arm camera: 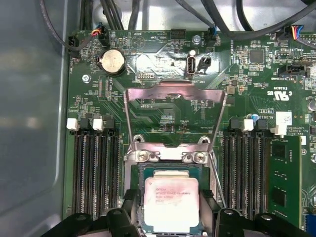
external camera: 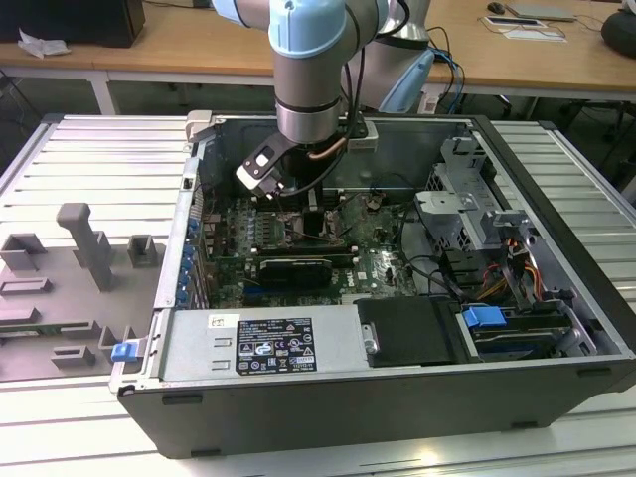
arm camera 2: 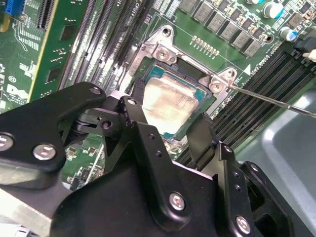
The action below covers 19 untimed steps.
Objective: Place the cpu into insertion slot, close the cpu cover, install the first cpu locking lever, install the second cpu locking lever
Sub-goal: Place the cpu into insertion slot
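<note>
- Cpu (arm camera: 170,197) lies flat in the insertion slot (arm camera: 170,167), directly under the tool (arm camera: 170,211), which straddles it.
- Tool clenched or released: released.
- Cpu cover (arm camera: 175,92) stands open beyond the slot's far edge.

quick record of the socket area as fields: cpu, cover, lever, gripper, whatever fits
cpu: lying flat in the insertion slot
cpu cover: open, swung up and away from the slot
locking lever: thin rod angled out from a socket corner, not latched
gripper: low over the cpu
memory slots: long banks on both sides of the socket
</note>
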{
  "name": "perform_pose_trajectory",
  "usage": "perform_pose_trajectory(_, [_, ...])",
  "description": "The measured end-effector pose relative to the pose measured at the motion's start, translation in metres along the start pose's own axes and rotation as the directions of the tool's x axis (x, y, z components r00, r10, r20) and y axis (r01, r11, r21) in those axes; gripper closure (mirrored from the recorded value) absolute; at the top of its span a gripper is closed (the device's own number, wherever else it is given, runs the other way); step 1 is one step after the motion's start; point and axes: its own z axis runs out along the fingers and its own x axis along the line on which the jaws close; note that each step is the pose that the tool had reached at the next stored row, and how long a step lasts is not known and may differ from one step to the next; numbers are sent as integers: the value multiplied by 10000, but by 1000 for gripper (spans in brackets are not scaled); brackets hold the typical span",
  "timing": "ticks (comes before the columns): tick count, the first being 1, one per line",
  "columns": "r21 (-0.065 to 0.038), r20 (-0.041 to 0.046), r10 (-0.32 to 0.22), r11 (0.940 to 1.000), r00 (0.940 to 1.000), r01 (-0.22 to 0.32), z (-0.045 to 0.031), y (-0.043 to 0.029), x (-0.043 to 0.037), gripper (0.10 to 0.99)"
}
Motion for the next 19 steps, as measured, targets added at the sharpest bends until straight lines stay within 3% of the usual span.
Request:
perform_pose_trajectory(12, [0, 0, 1, 10000, 10000, -1, -3, 0, -25, 475])
perform_pose_trajectory(17, [0, -1, 6, 10000, 10000, -6, -51, 3, -24, 475])
perform_pose_trajectory(19, [4, -1, 6, 10000, 10000, -6, -72, 6, -24, 557])
